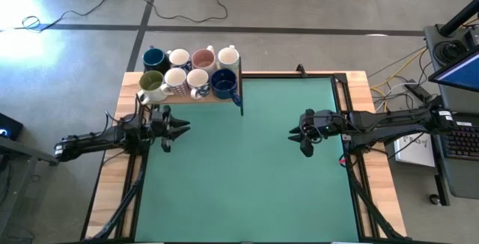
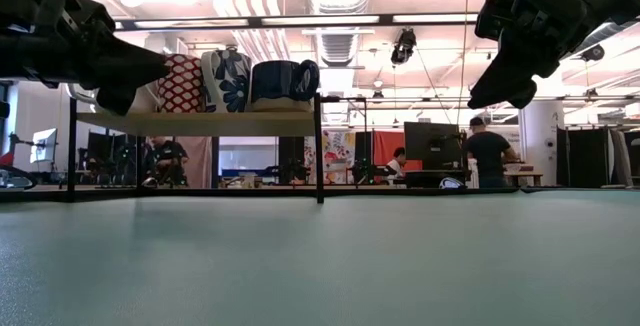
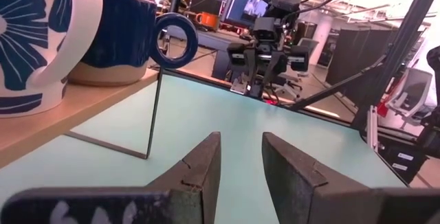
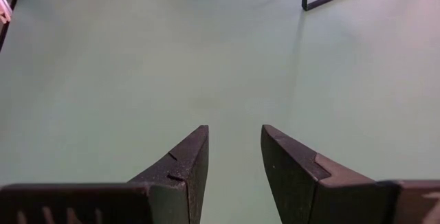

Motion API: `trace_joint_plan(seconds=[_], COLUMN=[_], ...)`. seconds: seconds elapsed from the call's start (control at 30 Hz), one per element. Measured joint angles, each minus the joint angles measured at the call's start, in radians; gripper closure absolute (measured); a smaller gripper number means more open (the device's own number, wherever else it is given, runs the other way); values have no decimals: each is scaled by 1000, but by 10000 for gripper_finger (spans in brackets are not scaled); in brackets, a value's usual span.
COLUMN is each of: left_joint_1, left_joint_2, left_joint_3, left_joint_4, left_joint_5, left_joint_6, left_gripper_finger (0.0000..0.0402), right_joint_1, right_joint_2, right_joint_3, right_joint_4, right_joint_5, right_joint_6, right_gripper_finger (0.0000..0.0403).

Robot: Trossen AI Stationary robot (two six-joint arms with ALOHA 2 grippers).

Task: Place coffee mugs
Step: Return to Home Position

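Several coffee mugs (image 1: pixel 191 70) stand in two rows on a raised wooden shelf (image 1: pixel 224 99) at the table's far left. They are dark blue, white, pink inside and olive inside. In the left wrist view a white mug with blue flowers (image 3: pixel 34 38) and a dark blue mug (image 3: pixel 124 31) rest by their bases on the shelf board (image 3: pixel 69 117). My left gripper (image 1: pixel 179 129) hovers just near of the shelf, open and level, with nothing between its fingers (image 3: pixel 206 162). My right gripper (image 1: pixel 297 134) hangs open above the mat at the right, tipped downward.
The shelf stands on thin black metal legs (image 3: pixel 155 114), with one at its right corner (image 1: pixel 241 109). The green mat (image 1: pixel 247 177) spreads between the arms. A keyboard and papers (image 1: pixel 419 143) lie beyond the table's right edge. People (image 2: pixel 488 151) sit in the room behind.
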Motion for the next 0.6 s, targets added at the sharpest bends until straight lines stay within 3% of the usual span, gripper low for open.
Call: trace_joint_plan(seconds=[0.6], left_joint_1=[0], left_joint_2=[4], left_joint_3=[6], left_joint_4=[1], left_joint_5=[0], left_joint_6=[0], left_gripper_finger=[312], right_joint_1=[-4], right_joint_2=[-1], right_joint_3=[-4], right_joint_4=[9], right_joint_5=[1], right_joint_6=[0], right_gripper_finger=[280])
